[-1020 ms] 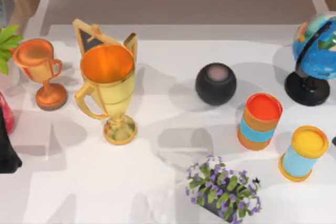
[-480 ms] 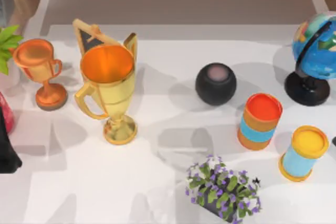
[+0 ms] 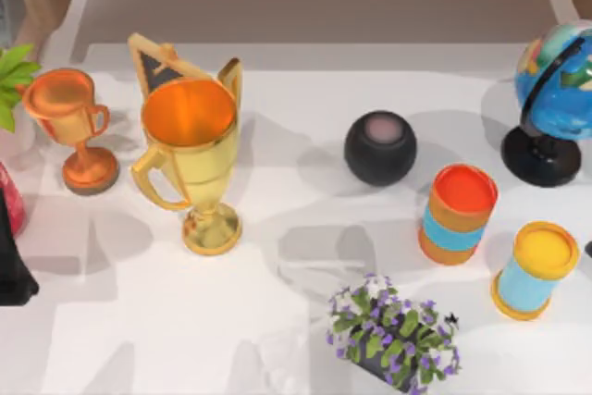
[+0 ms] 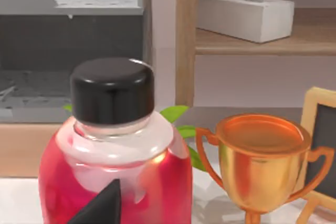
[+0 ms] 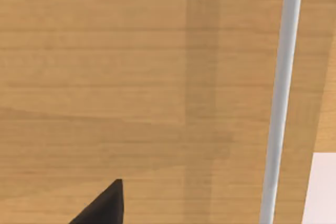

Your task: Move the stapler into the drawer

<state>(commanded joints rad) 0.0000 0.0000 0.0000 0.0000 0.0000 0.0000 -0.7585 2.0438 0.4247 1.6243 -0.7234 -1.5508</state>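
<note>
Where the stapler lies cannot be told, so its place relative to either claw cannot be judged, and nothing suggests it has reached the drawer; the whole move appears to be left to do. The right gripper [image 5: 105,205] faces a wooden panel [image 5: 105,77] crossed by a pale bar [image 5: 281,93], probably the drawer front and its handle, so opening it looks like the step in hand. The left gripper [image 4: 100,208] hangs just beside a red bottle [image 4: 115,177] near a copper trophy [image 4: 260,156]. Whether either claw is wide or narrow cannot be told.
</note>
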